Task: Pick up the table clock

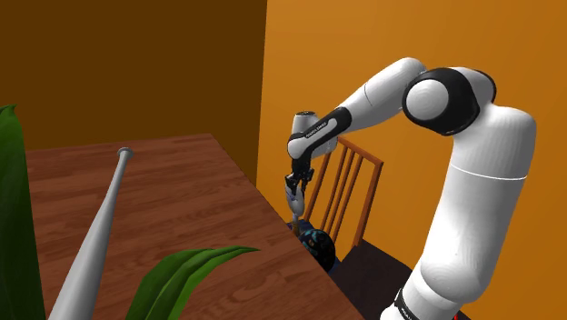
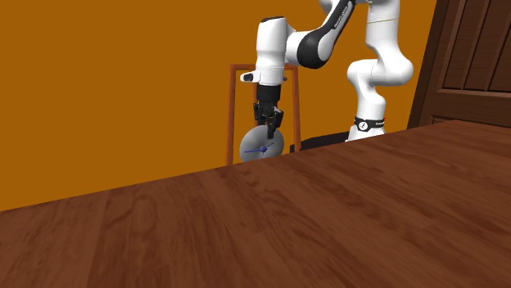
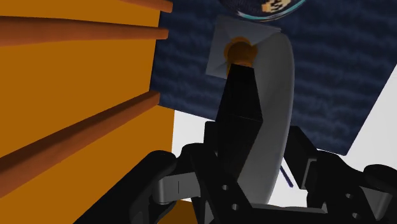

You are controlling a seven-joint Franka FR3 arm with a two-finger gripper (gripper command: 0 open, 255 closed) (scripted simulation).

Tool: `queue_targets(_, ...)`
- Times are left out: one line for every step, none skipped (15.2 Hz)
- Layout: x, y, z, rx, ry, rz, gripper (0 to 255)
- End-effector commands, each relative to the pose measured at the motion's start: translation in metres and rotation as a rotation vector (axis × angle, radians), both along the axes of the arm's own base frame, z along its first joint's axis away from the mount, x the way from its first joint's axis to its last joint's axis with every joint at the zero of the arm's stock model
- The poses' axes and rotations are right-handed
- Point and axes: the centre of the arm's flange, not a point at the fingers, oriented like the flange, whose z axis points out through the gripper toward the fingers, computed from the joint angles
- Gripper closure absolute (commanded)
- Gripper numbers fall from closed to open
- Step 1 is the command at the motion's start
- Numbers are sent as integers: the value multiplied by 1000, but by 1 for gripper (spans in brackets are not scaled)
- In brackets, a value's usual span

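Pinching the grey table clock [image 2: 263,147] by its rim, the gripper [image 2: 271,129] hung past the edge of the table [image 2: 327,213]. Clock sat at 6 o'clock from the fingers, chair [image 2: 232,114] behind.

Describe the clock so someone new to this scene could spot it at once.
Beyond the wooden table's far edge, a chair stands against the orange wall. In front of the chair, the black fingers clasp the clock: a pale grey disc with blue hands, the one round, pale thing there.
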Motion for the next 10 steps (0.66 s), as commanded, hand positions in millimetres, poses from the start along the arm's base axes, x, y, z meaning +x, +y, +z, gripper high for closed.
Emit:
queue_targets(0,0,10,0,0,0,255)
queue_targets(0,0,16,0,0,0,255)
queue_targets(0,0,21,0,0,0,255)
queue_targets(0,0,26,0,0,0,255)
queue_targets(0,0,32,0,0,0,255)
queue_targets(0,0,37,0,0,0,255)
queue_targets(0,0,42,0,0,0,255)
queue_targets(0,0,47,0,0,0,255)
queue_targets(0,0,48,0,0,0,255)
queue_targets(0,0,48,0,0,0,255)
